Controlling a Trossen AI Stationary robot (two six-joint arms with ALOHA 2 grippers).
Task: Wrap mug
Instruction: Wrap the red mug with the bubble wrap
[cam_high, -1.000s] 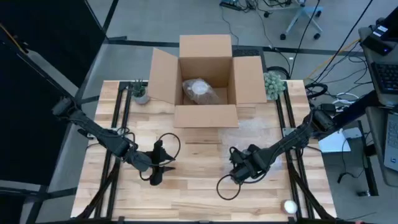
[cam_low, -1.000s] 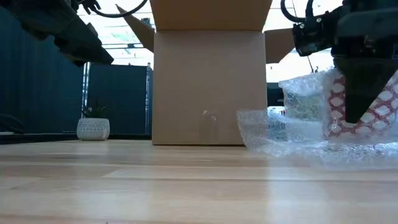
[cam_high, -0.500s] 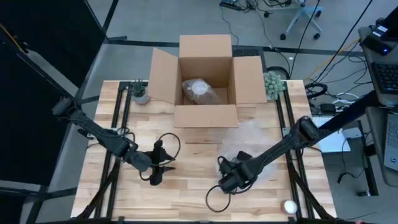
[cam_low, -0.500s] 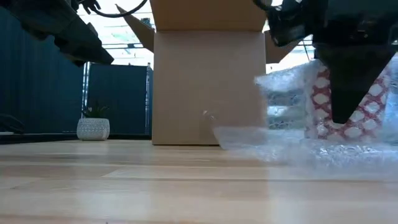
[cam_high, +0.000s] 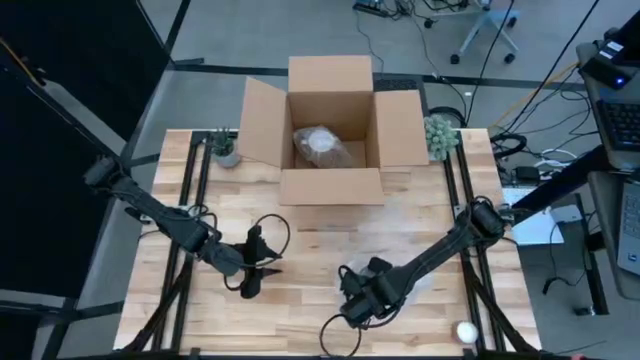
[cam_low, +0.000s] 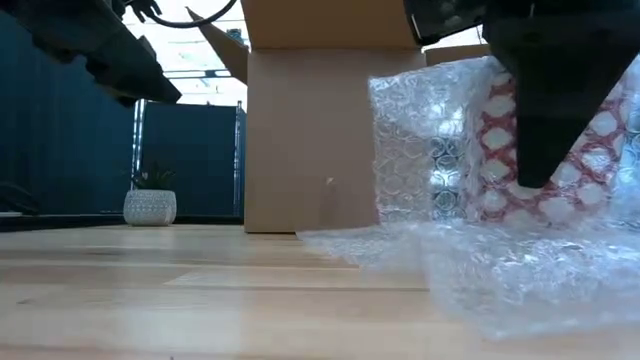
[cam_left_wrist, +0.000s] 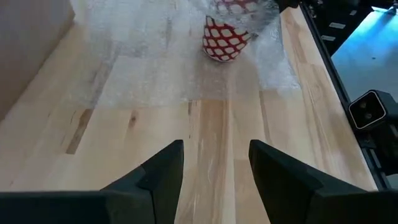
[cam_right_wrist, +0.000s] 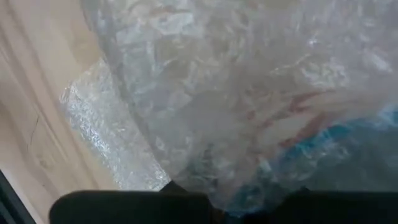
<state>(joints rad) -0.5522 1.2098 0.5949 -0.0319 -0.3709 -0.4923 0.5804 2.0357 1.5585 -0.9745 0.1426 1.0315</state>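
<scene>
— So where's the mug (cam_low: 545, 150) right now?

— Right side of the low view, standing on the table (cam_high: 300, 290), red with a white lattice pattern. Wrap (cam_low: 470, 250) stands up against its near side and spreads flat over the wood in front. In the high view that spot is lower centre-right, where the right gripper (cam_high: 358, 305) sits.

— Is that gripper holding anything?

— It looks pinched on the wrap. Its wrist view is filled with the film draped right over the fingers, and red shows faintly through it. I can't see the fingertips themselves, so I judge the grip from how the sheet hangs.

— And the left gripper (cam_left_wrist: 214, 168)?

— Waiting in the lower left of the high view, well apart from the mug. Its fingers are spread with nothing between them, and its wrist view looks across bare wood to the mug on the wrap.

— How far along would you say it is?

— Early to middle, I'd say. The mug is on the sheet and one flap is lifted against it, but in the left wrist view the pattern shows clearly, so that side seems uncovered. Rolling the sheet fully round and closing the ends is left.

— The box (cam_high: 330, 130)?

— Open at upper centre, with a wrapped bundle (cam_high: 320, 145) already inside. This mug isn't near it.
</scene>
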